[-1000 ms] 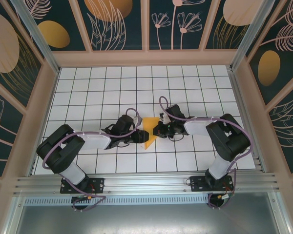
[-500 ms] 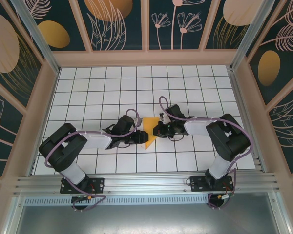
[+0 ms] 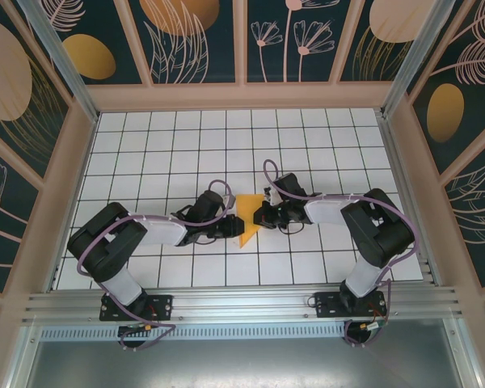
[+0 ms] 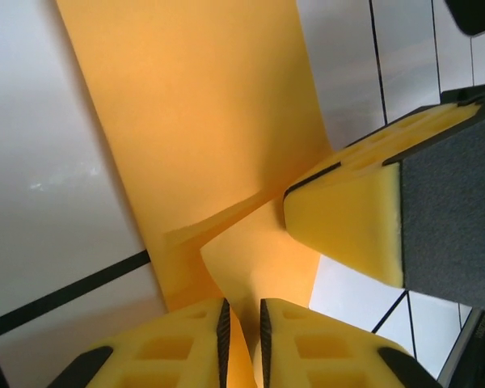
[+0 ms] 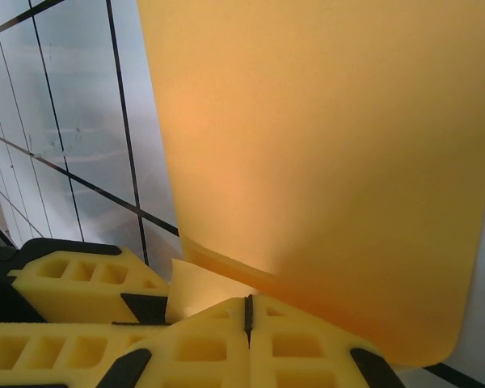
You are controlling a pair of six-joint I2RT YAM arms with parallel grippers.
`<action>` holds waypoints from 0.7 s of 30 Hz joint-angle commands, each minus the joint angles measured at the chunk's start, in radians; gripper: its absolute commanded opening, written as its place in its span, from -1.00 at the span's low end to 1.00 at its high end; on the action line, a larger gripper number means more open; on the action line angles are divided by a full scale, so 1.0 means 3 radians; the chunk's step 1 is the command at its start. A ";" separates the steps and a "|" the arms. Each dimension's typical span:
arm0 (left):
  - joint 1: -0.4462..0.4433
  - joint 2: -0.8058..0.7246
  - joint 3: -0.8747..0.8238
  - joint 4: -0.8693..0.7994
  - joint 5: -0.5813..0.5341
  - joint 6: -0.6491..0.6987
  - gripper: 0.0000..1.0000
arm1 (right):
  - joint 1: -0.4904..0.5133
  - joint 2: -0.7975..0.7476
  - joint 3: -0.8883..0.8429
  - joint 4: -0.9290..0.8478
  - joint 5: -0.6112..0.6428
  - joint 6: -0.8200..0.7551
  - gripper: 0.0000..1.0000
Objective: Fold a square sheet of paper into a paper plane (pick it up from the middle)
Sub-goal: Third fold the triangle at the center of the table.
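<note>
Centrally on the white gridded desk [image 3: 186, 145], both arms stretched low and inward, meeting at the folded square sheet of paper [image 3: 247, 233]; the left claw [image 3: 228, 229] narrowly pinched a paper flap; the right claw [image 3: 263, 217], pads together, touched the sheet's edge.

The sheet of paper [image 3: 248, 225] is plain orange-yellow. The table [image 3: 186, 153] is white, ruled into square tiles by a black grid. The left gripper [image 4: 242, 319] and right gripper [image 5: 248, 311] have bright yellow foam fingers with black trim. The left arm [image 3: 158, 233] and right arm [image 3: 331, 212] are black with white forearm links and purple cables [image 3: 214, 187]. The walls [image 3: 194, 40] are dark teal, patterned with peach and gold leaves and flowers.
</note>
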State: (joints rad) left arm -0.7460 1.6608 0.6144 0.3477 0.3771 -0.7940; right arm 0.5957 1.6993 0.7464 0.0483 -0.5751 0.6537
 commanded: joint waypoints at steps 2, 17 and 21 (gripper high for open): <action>0.0023 0.0017 0.0144 -0.0148 -0.0104 0.0163 -0.76 | 0.0005 0.0057 0.0079 -0.0040 0.0033 -0.0077 -0.93; 0.0022 0.0073 0.0143 -0.0318 -0.0327 0.0402 -0.96 | -0.0054 -0.0108 0.0266 -0.0212 0.0155 -0.0113 -0.68; 0.0023 0.0083 0.0145 -0.0305 -0.0312 0.0417 -0.95 | -0.0078 0.0015 0.0466 -0.0436 0.0387 -0.0197 -0.69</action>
State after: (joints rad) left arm -0.7460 1.6688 0.6495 0.2760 0.3016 -0.6968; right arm 0.5816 1.6985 0.8280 -0.0204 -0.5217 0.6304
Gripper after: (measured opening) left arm 0.060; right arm 0.158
